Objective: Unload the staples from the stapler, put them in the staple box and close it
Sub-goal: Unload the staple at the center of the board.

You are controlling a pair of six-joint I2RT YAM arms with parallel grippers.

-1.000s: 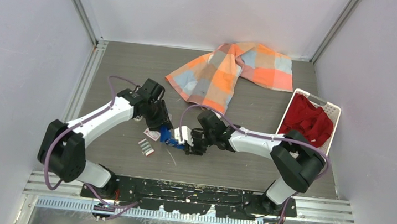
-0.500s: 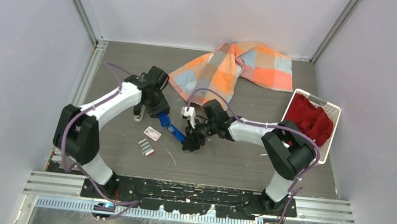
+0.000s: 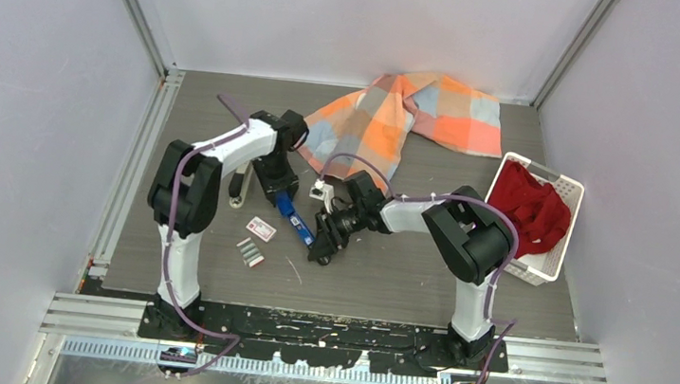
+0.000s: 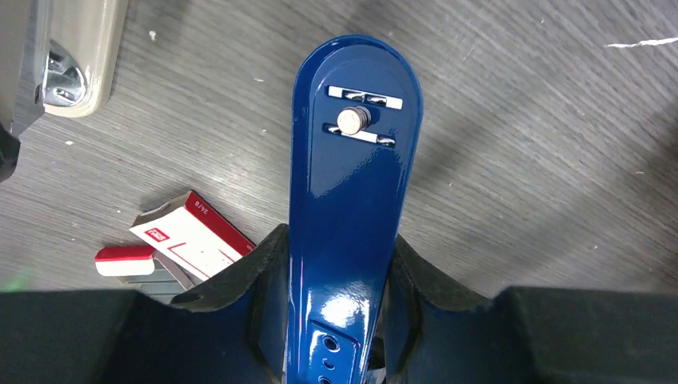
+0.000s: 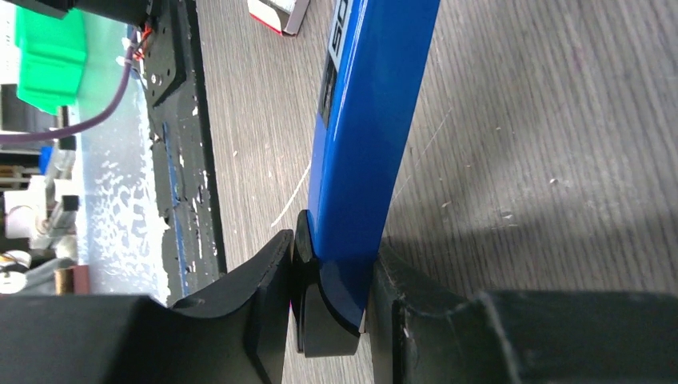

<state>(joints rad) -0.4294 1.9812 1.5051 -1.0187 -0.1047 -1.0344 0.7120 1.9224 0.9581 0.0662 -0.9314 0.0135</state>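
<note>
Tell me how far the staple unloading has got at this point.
Done: a few staple strips already lie loose on the table. In hand: left gripper and right gripper each clamp one end of the blue stapler. Left: emptying whatever remains inside; its magazine isn't visible.

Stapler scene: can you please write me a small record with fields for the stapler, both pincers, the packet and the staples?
stapler: blue, gripped at both ends
left pincer: shut on stapler
right pincer: shut on stapler
packet: white and red, flat on table, left of stapler
staples: short strips on table, beside packet
</note>
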